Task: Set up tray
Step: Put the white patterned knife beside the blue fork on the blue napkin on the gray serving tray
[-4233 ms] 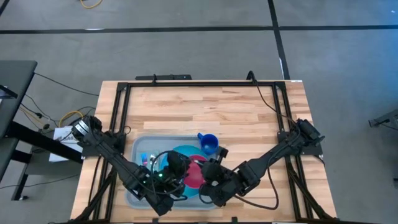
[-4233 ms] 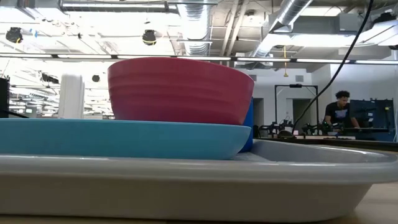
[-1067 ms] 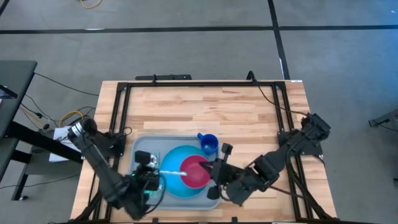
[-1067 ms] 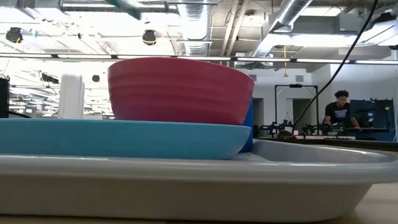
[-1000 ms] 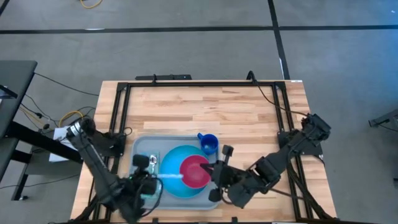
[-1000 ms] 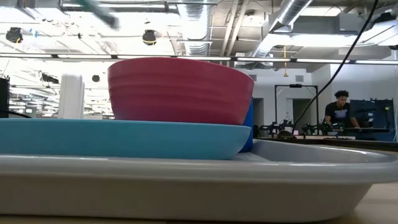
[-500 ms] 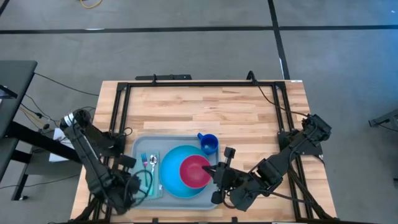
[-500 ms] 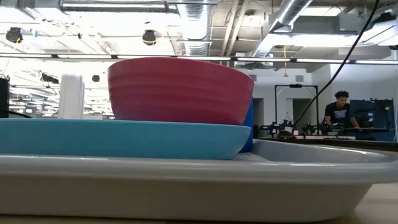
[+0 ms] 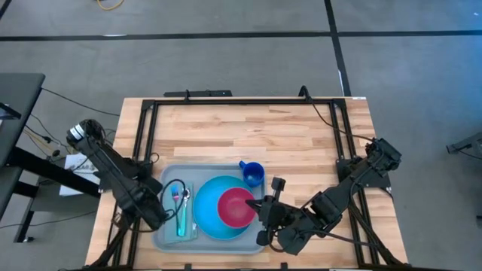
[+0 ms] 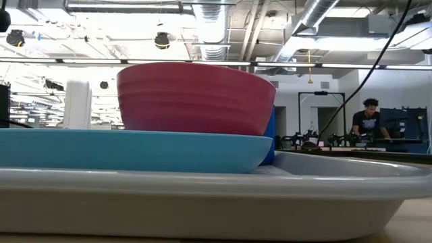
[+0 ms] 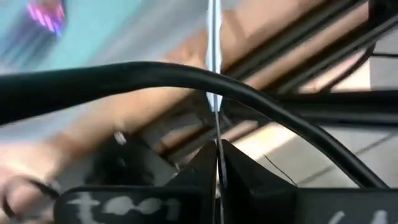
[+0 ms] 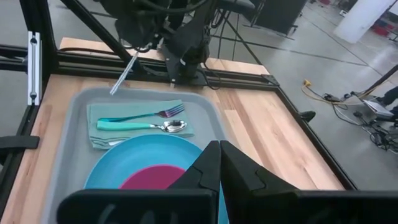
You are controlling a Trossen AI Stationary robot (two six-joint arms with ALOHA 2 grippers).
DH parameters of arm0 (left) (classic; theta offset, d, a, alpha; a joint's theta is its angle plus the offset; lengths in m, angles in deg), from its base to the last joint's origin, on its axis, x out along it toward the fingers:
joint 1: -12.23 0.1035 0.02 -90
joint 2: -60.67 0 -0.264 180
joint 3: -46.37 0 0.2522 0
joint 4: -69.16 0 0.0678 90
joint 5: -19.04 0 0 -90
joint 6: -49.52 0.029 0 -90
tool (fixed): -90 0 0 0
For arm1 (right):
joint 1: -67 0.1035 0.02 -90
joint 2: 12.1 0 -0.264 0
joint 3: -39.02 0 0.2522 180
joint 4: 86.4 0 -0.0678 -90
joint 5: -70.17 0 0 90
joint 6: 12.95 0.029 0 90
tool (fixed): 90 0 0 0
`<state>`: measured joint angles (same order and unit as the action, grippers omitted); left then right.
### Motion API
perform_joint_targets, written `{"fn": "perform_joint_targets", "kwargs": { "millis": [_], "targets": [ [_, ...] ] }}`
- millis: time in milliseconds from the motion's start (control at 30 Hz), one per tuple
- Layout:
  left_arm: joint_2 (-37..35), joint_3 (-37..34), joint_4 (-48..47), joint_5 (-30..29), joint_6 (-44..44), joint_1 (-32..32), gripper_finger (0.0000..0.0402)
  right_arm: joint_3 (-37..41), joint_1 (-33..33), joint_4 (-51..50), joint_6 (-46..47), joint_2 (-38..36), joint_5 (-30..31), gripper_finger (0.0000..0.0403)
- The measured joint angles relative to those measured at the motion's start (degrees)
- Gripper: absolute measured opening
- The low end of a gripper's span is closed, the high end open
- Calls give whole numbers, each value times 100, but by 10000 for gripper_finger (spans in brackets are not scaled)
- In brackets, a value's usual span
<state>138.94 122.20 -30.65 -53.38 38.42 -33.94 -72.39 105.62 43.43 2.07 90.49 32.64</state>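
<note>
Left gripper [image 9: 156, 217] clenched on thin silvery utensil [image 11: 214, 74], blade-like, pinched between both fingers; hovers at the left rim of the large light grey-blue rectangular plastic tray [image 9: 170, 172]. Tray sits at the near edge of the wooden slatted table [image 9: 248, 132]. On the tray: small teal napkin [image 12: 102, 132] carrying a fork [image 12: 146, 114] and a teal-handled spoon [image 12: 140, 126]; round bright blue plate [image 9: 205, 214] beside it, pink-red bowl [image 9: 237, 208] on the plate, blue cup [image 9: 253, 174] behind. Right gripper [image 9: 263, 215] clenched, empty, just beside the tray's right rim.
</note>
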Motion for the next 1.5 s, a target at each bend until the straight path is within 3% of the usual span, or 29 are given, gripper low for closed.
{"fn": "perform_joint_targets", "kwargs": {
  "millis": [133,233,533,833,1233,1500],
  "targets": [
    [5,71,548,-265,377,171,0,0,-64,-2,0,0,6,1],
    [14,98,672,32,575,387,0,0,-136,-2,1,0,2,0],
    [196,93,1175,129,1367,1033,0,0,-242,-4,2,2,-7,1],
    [814,39,689,267,2103,1467,0,0,-234,-251,172,4,-10,1],
    [1190,39,788,-939,1758,1743,0,2,-234,-656,465,4,-9,1],
    [1190,39,755,-1127,779,1820,34,2,-234,-686,507,4,-11,1]
  ]
}}
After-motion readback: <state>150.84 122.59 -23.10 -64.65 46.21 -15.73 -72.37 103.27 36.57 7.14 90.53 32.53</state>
